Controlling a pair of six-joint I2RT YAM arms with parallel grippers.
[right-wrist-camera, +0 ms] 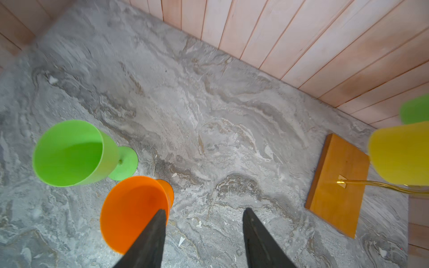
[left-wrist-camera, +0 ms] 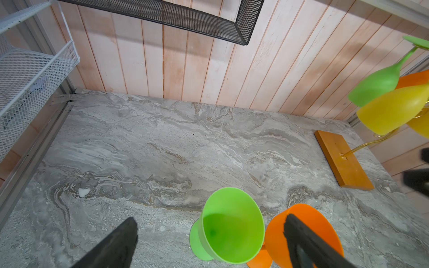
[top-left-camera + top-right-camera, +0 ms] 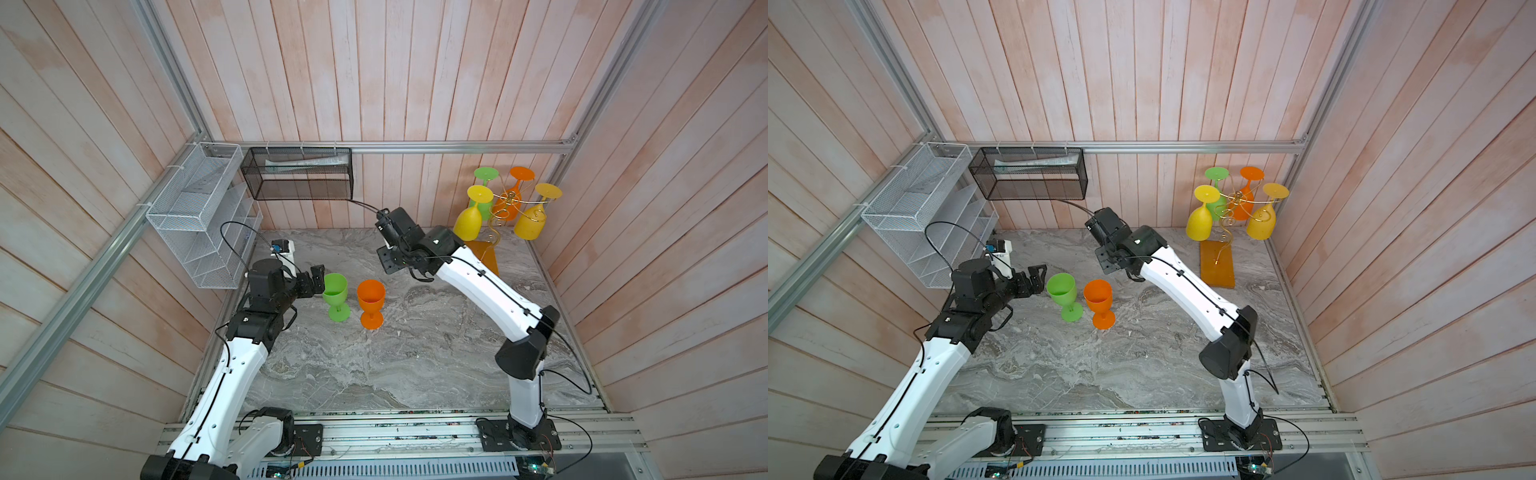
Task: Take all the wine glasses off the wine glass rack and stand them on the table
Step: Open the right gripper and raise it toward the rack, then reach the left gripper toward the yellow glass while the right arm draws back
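The rack is standing at the back right corner of the tabletop, well apart from both pincers. Four glasses are hanging from it bowl-down: a yellow glass on the side nearest the right arm, a second yellow glass, and a hung green glass and hung orange glass behind them. The right pincer is hovering over the middle of the tabletop, between the rack and the two standing glasses. Its jaws are parted and gripping nothing. The left pincer is hovering higher than the green glass and clear of it, jaws spread wide and empty. The orange glass is standing upright just beside the green one. The right arm is reaching forward and inward from the front rail, elbow raised and wrist bending down. The left arm is leaning forward along the left side, its wrist turning toward the middle. The tabletop is showing grey veined marble. Pale pink plank walls are closing it in on three sides, and a white basket and a black basket are hanging from an aluminium frame at the back left.
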